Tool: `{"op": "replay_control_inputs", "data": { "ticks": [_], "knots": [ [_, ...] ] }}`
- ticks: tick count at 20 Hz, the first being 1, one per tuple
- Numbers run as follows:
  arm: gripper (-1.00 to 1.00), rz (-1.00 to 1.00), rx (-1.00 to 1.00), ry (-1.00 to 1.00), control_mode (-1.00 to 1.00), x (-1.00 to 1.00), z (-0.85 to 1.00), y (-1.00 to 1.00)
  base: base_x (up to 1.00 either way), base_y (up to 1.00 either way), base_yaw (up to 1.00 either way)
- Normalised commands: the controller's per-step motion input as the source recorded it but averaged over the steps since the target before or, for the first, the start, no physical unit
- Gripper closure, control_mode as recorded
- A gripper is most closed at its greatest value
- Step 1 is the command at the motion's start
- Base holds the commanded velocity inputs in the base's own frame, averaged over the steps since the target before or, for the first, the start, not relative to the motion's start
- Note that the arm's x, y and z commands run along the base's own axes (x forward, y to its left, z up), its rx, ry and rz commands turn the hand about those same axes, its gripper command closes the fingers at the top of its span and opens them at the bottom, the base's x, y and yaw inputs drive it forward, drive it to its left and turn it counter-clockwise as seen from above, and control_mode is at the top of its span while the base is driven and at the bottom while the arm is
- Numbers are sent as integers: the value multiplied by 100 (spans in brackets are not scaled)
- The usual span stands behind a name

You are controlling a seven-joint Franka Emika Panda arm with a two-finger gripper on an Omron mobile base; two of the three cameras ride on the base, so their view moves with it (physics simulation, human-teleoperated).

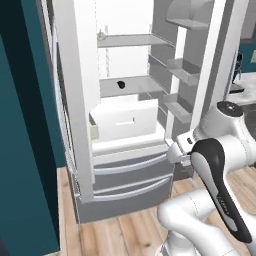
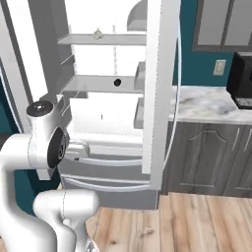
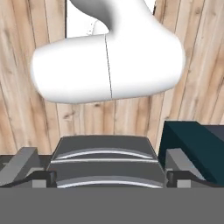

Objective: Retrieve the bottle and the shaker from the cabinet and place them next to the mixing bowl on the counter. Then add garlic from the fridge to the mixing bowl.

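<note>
A: Wooden plank flooring [image 1: 125, 232] is seen running under an open fridge [image 1: 125, 125], which is flanked by a teal wall panel [image 1: 25, 125] at 9 o'clock in the left base view.

B: How is the fridge laid out?

A: Its doors are swung wide, white shelves are exposed, a white drawer [image 1: 125, 119] is closed inside, and two grey freezer drawers [image 1: 130, 175] are stacked below. In the right base view, grey lower cabinets [image 2: 211, 157] under a marble counter [image 2: 206, 104] are shown at 3 o'clock, with a black appliance [image 2: 241, 79] standing on the counter.

B: And the arm?

A: The white arm [image 1: 220, 165] is folded in front of the freezer drawers, at 4 o'clock in the left base view. In the hand view the floor and the freezer drawers are looked down upon.

B: What is known of the gripper?

A: The gripper [image 3: 107, 177] is shown by its two dark tips at 6 o'clock of the hand view; the fingers are spread fully apart and nothing is held between them.

B: Where is the garlic?

A: A small pale item, taken to be the garlic [image 1: 101, 35], is seen on the upper shelf, at 12 o'clock in both base views, well apart from the gripper. A small dark object [image 1: 120, 84] lies on the shelf below it; what it is cannot be told.
</note>
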Motion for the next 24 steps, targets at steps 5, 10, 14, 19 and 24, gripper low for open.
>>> {"op": "replay_control_inputs", "data": {
  "ticks": [5,10,14,19,24],
  "knots": [
    [-100,0,0,0,100,0,0,0,65,26,-1],
    [-100,0,0,0,100,0,0,0,60,27,-3],
    [-100,0,0,0,100,0,0,0,52,39,-8],
    [-100,0,0,0,100,0,0,0,39,50,-17],
    [-100,0,0,0,100,0,0,0,39,40,-20]
  ]
}}
